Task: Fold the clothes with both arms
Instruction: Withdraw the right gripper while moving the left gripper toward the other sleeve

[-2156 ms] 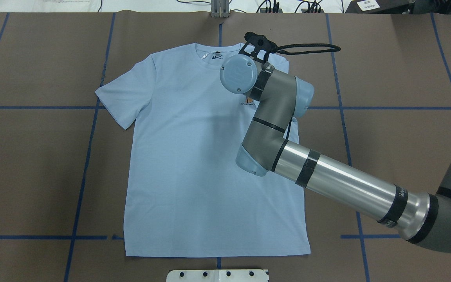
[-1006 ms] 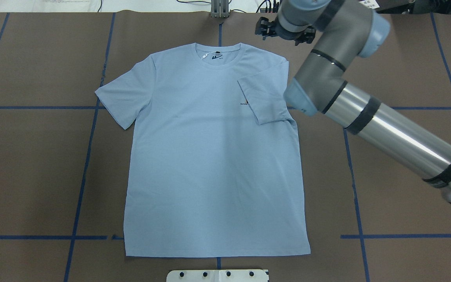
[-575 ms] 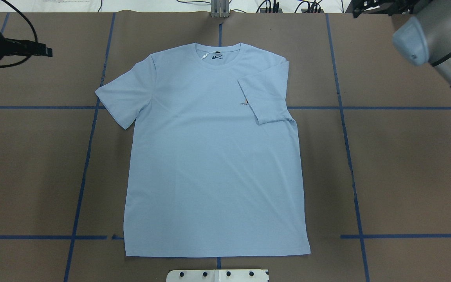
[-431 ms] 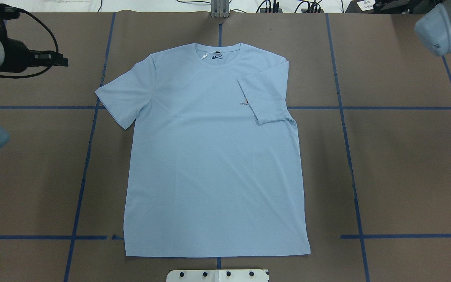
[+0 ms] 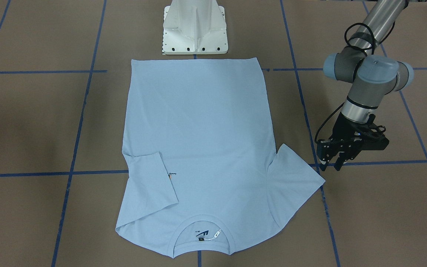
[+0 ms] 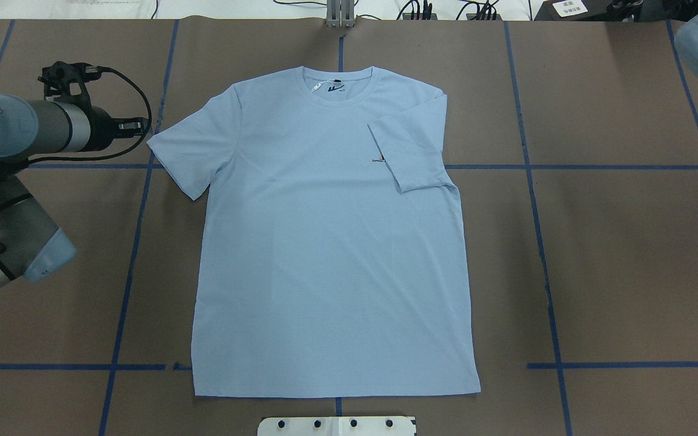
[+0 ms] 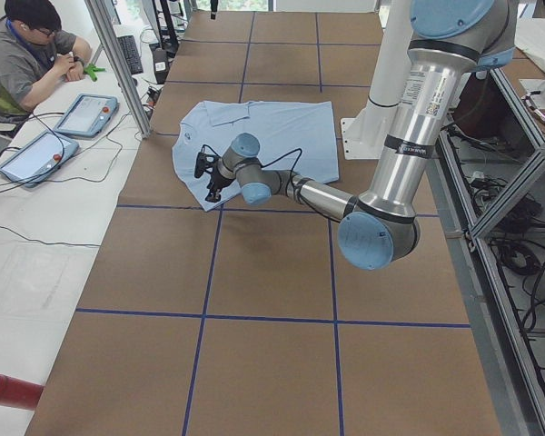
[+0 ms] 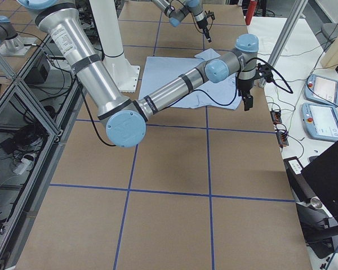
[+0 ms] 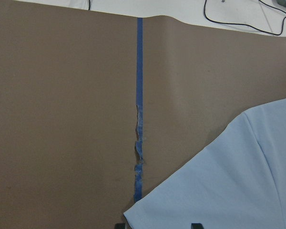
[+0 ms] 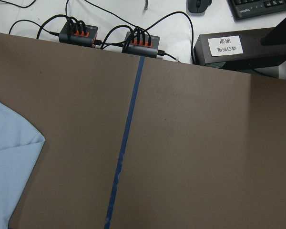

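Table point(image 6: 628, 254) surface, brown paper crossed by blue tape lines point(image 6: 597, 166), carried the T-shirt point(image 6: 331, 242) flat and face up at its middle, hem towards the white base point(image 5: 195, 29), collar away from it. I judged the main hazard to be a poor pinch on the spread left sleeve point(image 6: 194, 151). A grip that took the paper along with the cloth, or slipped partway through the fold, would drag the whole garment askew. That would disturb the right sleeve point(image 6: 409, 151), which lay folded in over the chest. The left arm point(image 6: 52, 127) reached in low from its own side, wrist turned down towards the table. The right arm point(image 8: 174, 89) stretched out past the shirt's right shoulder, over brown paper. The left gripper point(image 5: 331, 165) hung just beside the left sleeve's outer corner, apart from the cloth, fingers parted and holding nothing. Whether the right gripper point(image 8: 247, 101) was parted or closed I could not tell.
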